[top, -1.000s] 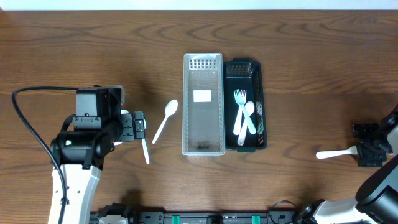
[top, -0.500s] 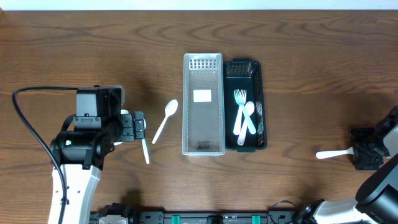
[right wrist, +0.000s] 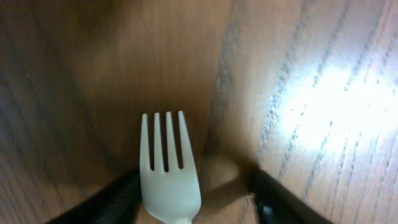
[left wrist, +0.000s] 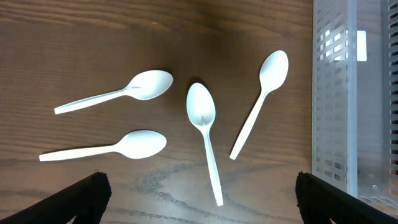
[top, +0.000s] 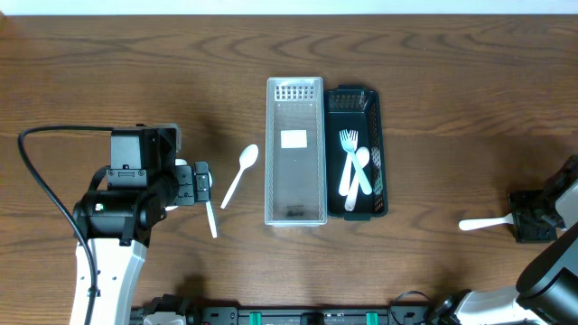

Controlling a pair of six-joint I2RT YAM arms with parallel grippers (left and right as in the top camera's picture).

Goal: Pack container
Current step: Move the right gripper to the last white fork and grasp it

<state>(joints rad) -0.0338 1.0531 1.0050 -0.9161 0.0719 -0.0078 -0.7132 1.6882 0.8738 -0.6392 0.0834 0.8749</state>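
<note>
Fork [right wrist: 166,180] lies flat on worktop [right wrist: 323,93], far right, between parted fingers [right wrist: 115,199] of my right hand [right wrist: 198,198], unclamped. Light, thin, slippery plastic; I'd pinch neck. Left hand [left wrist: 199,190] spread wide over spoons [left wrist: 201,112].

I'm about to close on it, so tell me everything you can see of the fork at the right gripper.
The fork is white, plastic by its look, with four straight tines, none visibly broken. It lies flat on the wooden table, alone near the right edge. Its head sits between the fingers of the right gripper, which is open. One finger is close against it, but contact cannot be told. The handle runs out of the wrist view.
</note>
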